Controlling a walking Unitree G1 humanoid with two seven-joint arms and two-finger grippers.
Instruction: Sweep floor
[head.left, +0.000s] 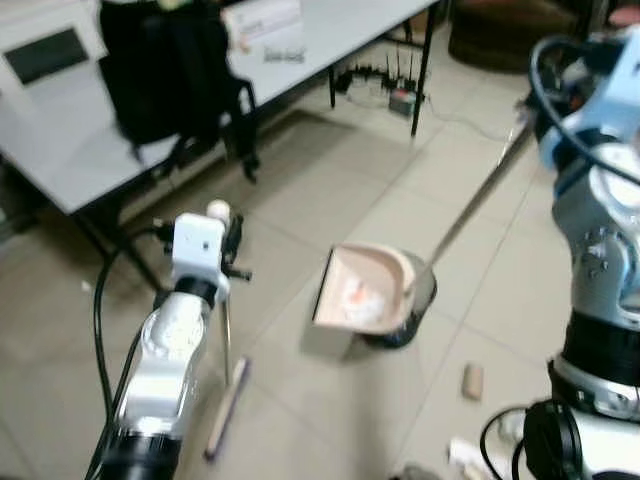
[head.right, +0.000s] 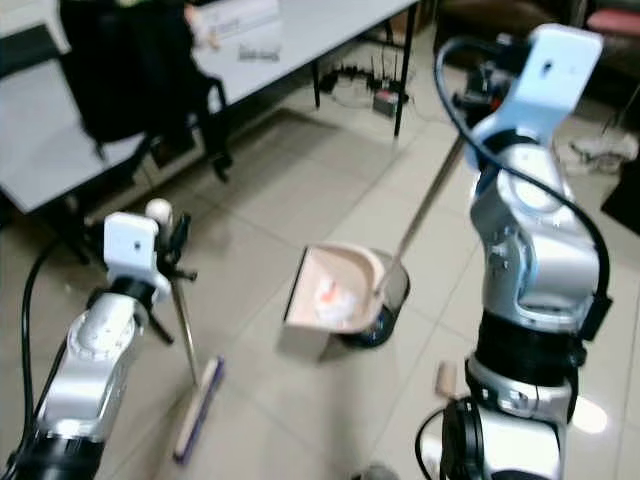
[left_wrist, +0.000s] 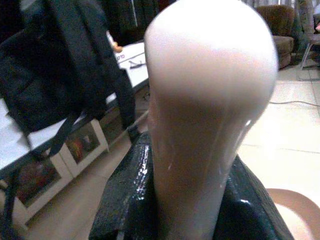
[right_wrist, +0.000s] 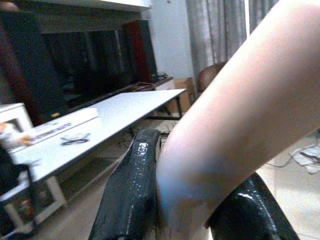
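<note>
Left gripper (left_wrist: 190, 210) clamping one broom (head.right: 195, 405), right gripper (right_wrist: 195, 200) clamping one dustpan (head.left: 365, 290)

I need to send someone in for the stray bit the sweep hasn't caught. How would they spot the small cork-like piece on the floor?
Start at the pink dustpan in the middle of the tiled floor. Look past it toward the robot's right side: the small tan cylinder lies alone on a tile, apart from the pan. Unlike the long broom head on the other side, it is short and stubby.

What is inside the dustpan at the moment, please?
The dustpan holds a small pale heap with an orange-pink bit, lying on the pan's floor near its back wall. What the debris is cannot be told, and the hooded back corner is shadowed.
</note>
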